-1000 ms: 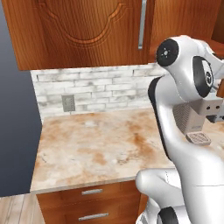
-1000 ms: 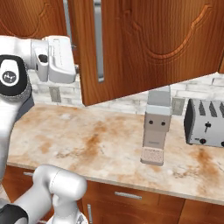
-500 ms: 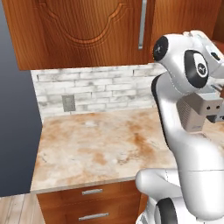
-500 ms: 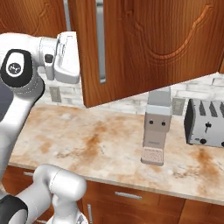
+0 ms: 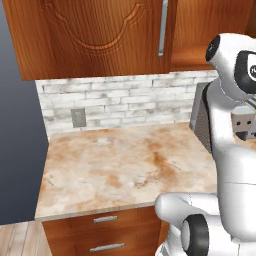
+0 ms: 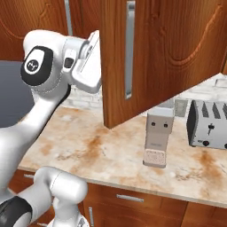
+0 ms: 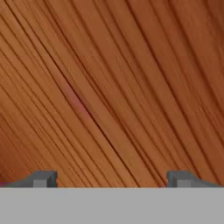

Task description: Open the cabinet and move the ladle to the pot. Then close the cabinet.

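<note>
The reddish-brown wooden wall cabinet (image 6: 177, 53), with a long silver bar handle (image 6: 129, 48), is being faced closely by the two-finger gripper (image 7: 112, 178), jaws wide apart and empty.

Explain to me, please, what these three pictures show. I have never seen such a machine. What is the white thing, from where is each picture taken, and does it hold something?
The white thing is a robot arm in a computer-drawn kitchen. Two cameras sit behind it, one to its left and one to its right, and both look over the same marble counter. The third camera sits on the hand itself, so it looks along the pincer; its two dark tips stand wide apart and hold nothing. That picture shows reddish wood grain very close. In the right view one door of the wall cabinet stands swung open, with the hand just behind its edge. On the counter stand a toaster and a grey box-shaped appliance.
</note>
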Controlling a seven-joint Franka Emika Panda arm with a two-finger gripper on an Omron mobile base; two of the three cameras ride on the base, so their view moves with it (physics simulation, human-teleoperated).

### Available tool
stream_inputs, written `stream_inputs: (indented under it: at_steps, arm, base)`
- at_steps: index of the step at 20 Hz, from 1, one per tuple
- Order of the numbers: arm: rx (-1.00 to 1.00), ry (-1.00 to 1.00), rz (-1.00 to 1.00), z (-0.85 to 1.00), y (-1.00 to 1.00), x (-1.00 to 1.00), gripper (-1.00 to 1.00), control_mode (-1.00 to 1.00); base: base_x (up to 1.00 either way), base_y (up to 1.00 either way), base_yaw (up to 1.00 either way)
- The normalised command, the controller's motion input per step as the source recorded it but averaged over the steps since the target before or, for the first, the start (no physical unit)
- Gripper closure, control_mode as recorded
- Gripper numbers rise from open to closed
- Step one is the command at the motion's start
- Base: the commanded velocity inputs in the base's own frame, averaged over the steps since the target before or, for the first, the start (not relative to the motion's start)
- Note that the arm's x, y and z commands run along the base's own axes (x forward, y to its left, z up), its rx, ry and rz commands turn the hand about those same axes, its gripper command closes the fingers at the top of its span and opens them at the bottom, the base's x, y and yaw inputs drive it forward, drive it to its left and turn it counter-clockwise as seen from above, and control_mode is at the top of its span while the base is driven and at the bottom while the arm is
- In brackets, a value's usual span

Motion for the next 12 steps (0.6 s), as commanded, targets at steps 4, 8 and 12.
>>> stream_inputs:
  at_steps: [4,8,12]
  arm:
    - [0.0,-0.01,-0.31,0.01,-1.0,-0.84,-1.0,-1.0]
    - [0.01,-0.01,-0.19,0.0,-0.77,-0.5,-1.0,-1.0]
    - [0.12,-0.02,0.05,0.0,0.19,-0.48,-1.0,-1.0]
  base:
    - [0.0,0.0,0.0]
    - [0.0,0.0,0.0]
    - [0.0,0.0,0.0]
